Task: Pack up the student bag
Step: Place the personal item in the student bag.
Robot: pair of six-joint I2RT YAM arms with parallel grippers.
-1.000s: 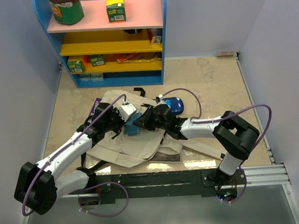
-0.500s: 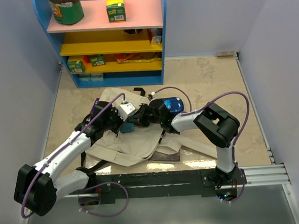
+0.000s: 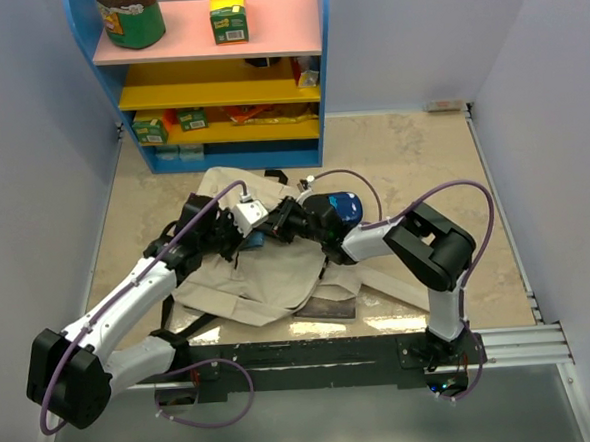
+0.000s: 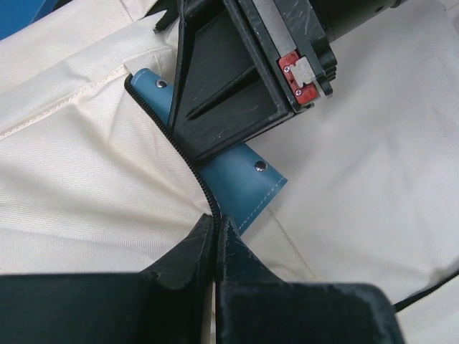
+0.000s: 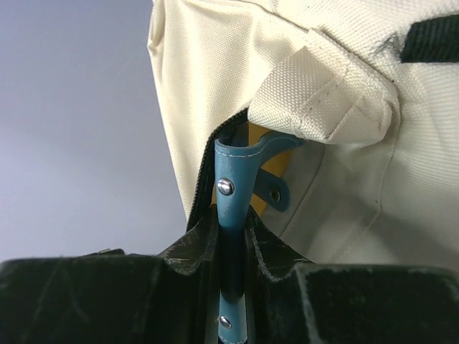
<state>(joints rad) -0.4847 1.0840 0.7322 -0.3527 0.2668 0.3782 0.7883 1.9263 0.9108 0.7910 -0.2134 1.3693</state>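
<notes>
Large soft cream canvas student bag (image 3: pixel 269 283) lies slumped flat mid-table on the beige table (image 3: pixel 422 163), in front of both arms. Right gripper (image 5: pixel 231 244) has its jaws clamped on a teal-blue case with snap studs at the bag mouth. Left gripper (image 4: pixel 215 240) has its jaws pressed together, apparently nipping the black zip edge (image 4: pixel 188 161), though the contact is partly hidden. The fabric looks limp and light and likely sags, so grip stitched hems or the webbing.
</notes>
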